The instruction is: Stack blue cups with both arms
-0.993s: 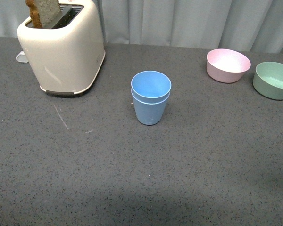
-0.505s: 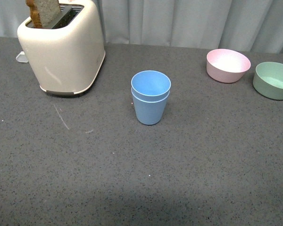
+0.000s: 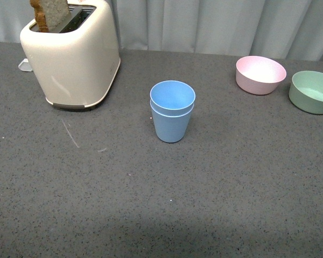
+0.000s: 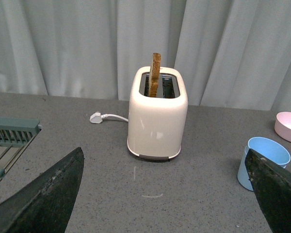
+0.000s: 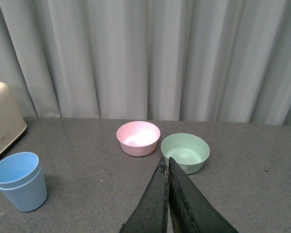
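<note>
While nothing shifts across the last second, status: stacking looks complete.
Blue cups (image 3: 172, 110): nested, upright, mid-worktop (image 3: 151, 204), unheld.
Left end effector (image 4: 169, 194): jaws wide apart, empty.
Right end effector (image 5: 168, 182): jaws pressed together, empty.
Toaster (image 3: 70, 54): well apart.

Blue cups (image 3: 172, 110): light blue, matte, plain, both the same shade. Surface (image 3: 151, 204): dark grey with fine pale speckles, a few whitish scratch marks. Toaster (image 3: 72, 54): cream, dark slots, brown toast (image 3: 49, 13) in it. Far-right bowls: pink bowl (image 3: 260, 74), pale green bowl (image 3: 312, 91). Curtain (image 3: 215, 24): pale grey-white, plain folds. Plug and cord (image 4: 104, 117): white. Rack (image 4: 12, 133): grey-green. Left gripper (image 4: 165, 194) and right gripper (image 5: 167, 182): black.
</note>
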`<state>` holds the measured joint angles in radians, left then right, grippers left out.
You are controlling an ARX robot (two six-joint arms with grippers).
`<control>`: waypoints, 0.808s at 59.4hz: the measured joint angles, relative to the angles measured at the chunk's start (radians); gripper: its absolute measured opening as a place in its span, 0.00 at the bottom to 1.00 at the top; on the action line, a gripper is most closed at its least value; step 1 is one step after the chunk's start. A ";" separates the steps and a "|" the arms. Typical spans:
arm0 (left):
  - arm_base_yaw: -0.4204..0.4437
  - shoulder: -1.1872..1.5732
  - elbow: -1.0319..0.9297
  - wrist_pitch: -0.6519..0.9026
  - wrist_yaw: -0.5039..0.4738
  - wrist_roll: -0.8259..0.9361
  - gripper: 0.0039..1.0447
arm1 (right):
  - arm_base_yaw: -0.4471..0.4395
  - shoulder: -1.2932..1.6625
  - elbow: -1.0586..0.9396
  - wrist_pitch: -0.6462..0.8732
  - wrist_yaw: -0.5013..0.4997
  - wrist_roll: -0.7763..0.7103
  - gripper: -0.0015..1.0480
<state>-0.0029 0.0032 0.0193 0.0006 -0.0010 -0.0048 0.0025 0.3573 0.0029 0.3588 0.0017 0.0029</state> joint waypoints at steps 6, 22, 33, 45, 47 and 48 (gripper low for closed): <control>0.000 0.000 0.000 0.000 0.000 0.000 0.94 | 0.000 -0.037 0.000 -0.036 0.000 0.000 0.01; 0.000 0.000 0.000 0.000 0.000 0.000 0.94 | 0.000 -0.134 0.000 -0.132 0.000 0.000 0.01; 0.000 0.000 0.000 0.000 0.000 0.000 0.94 | 0.000 -0.200 0.000 -0.198 0.000 0.000 0.01; 0.000 0.000 0.000 0.000 0.000 0.000 0.94 | 0.000 -0.352 0.001 -0.356 -0.003 0.000 0.01; 0.000 0.000 0.000 0.000 0.000 0.000 0.94 | 0.000 -0.352 0.001 -0.357 -0.003 0.000 0.01; 0.000 0.000 0.000 0.000 0.000 0.000 0.94 | 0.000 -0.352 0.001 -0.357 -0.003 0.000 0.01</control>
<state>-0.0029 0.0032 0.0193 0.0006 -0.0013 -0.0048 0.0025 0.0048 0.0036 0.0021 -0.0013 0.0029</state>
